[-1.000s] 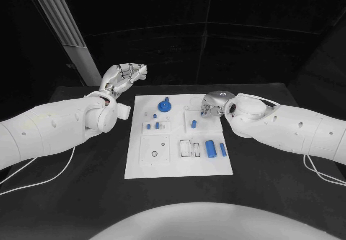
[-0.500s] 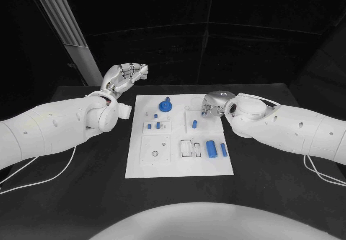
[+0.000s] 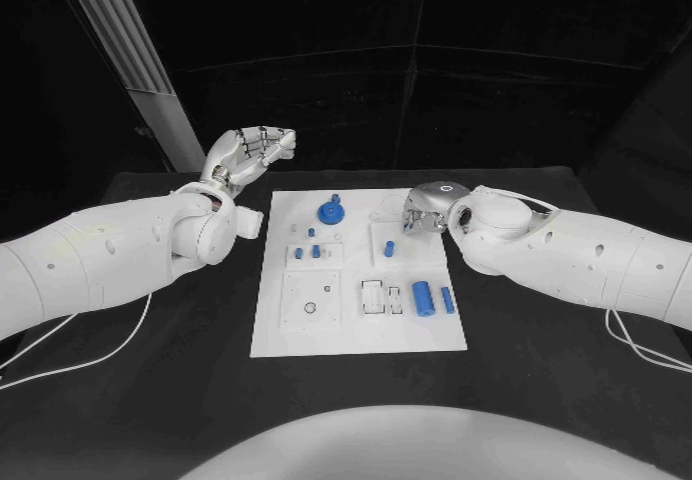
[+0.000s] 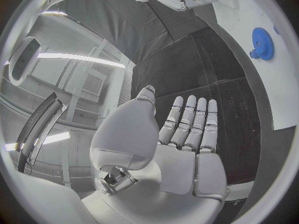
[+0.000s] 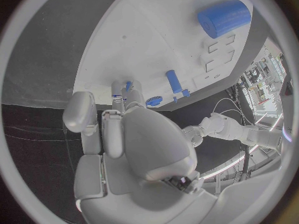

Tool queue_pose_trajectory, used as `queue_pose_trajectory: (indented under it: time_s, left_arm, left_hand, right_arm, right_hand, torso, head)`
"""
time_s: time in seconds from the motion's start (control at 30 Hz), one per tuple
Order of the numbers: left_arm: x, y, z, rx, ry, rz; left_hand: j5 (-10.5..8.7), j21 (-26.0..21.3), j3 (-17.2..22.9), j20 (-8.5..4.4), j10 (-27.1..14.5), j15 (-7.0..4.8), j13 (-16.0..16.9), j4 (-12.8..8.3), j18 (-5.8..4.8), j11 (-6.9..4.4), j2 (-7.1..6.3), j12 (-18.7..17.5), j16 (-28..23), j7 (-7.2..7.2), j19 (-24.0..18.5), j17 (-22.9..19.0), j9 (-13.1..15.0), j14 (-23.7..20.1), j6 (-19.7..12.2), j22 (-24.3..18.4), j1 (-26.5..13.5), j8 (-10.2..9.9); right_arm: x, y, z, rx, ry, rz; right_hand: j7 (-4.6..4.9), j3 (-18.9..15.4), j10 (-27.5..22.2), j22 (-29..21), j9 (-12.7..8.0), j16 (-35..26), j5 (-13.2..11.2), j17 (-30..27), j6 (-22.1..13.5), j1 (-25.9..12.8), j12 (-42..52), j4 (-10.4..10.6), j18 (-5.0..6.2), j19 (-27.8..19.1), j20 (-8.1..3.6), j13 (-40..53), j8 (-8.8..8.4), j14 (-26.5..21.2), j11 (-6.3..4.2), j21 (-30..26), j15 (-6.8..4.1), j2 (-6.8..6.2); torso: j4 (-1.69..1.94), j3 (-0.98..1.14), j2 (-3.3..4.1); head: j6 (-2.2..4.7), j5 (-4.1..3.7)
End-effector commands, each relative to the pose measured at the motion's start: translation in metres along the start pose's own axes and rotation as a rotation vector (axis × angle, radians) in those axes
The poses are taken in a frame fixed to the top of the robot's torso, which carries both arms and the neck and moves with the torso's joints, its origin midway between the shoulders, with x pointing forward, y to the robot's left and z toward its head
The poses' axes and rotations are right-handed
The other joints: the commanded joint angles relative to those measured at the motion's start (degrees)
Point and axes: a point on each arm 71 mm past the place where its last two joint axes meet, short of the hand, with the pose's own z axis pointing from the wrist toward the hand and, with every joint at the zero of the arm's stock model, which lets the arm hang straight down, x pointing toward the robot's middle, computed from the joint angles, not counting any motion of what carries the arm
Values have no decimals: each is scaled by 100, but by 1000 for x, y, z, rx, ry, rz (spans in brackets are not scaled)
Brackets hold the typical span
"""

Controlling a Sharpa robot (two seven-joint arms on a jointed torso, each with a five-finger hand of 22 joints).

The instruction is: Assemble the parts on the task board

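The white task board (image 3: 361, 320) lies mid-table. On it are a blue gear (image 3: 332, 211), several small blue pegs (image 3: 299, 253) and a thick blue cylinder (image 3: 423, 297) beside a thin one (image 3: 447, 299). My right hand (image 3: 426, 212) hovers over the board's far right corner with its fingers curled downward. In the right wrist view its fingertips pinch a small blue part (image 5: 127, 86); the gear (image 5: 154, 101) lies beyond them. My left hand (image 3: 248, 150) is raised past the board's far left corner, fingers loosely curved and side by side, holding nothing (image 4: 187, 134).
Black table (image 3: 548, 340) surrounds the board, with bare surface on both sides. A pale slanted post (image 3: 144, 80) stands behind the left hand. White cables (image 3: 635, 345) trail off the table by each arm.
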Motion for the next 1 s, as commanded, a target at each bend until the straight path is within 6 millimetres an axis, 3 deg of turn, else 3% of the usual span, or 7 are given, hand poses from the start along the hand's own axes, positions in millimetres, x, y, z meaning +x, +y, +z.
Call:
queue_pose_trajectory:
  time_s: [0.03, 0.43, 1.0]
  left_arm:
    - [0, -17, -1, 237, 1, -4]
    - [-1, -17, -1, 234, 1, -4]
    - [-3, -17, -2, 231, -3, -2]
  left_hand:
    - [37, -16, -25, -2, -43, -4, -5, -3, -98, -8, 3, 18, 21, 463, 54, -5, 4, -49, -42, -5, 69, 18]
    - [38, -16, -30, -2, -47, -4, -7, -3, -98, -8, 12, 35, 33, 462, 54, -19, 4, -50, -48, -8, 76, 32]
    - [39, -17, -37, -2, -51, -4, -9, -3, -98, -9, 22, 54, 47, 462, 54, -35, 3, -51, -53, -12, 83, 49]
  right_arm:
    - [4, 1, 0, -5, 31, -7]
    - [6, 3, 1, -8, 36, -4]
    - [0, 1, -3, -19, -53, 31]
  right_hand:
    - [1, 7, 51, 221, -9, -20, -17, 681, 40, -2, -33, 6, 73, -1, -32, -5, 11, 443, -15, -29, -29, 33]
    - [-15, 263, 299, 157, 48, 17, -15, 744, 392, 422, -113, -230, 94, -35, -50, -8, 137, 461, -69, -169, -43, 153]
    - [15, 258, 329, 141, 43, 0, -16, 711, 406, 400, -201, -192, 99, -35, -66, -14, 117, 456, -44, -201, -61, 117]
  torso:
    - [0, 2, 1]
    - [0, 2, -2]
    - [-7, 6, -2]
  head:
    - [0, 11]
    - [0, 23]
    - [0, 65]
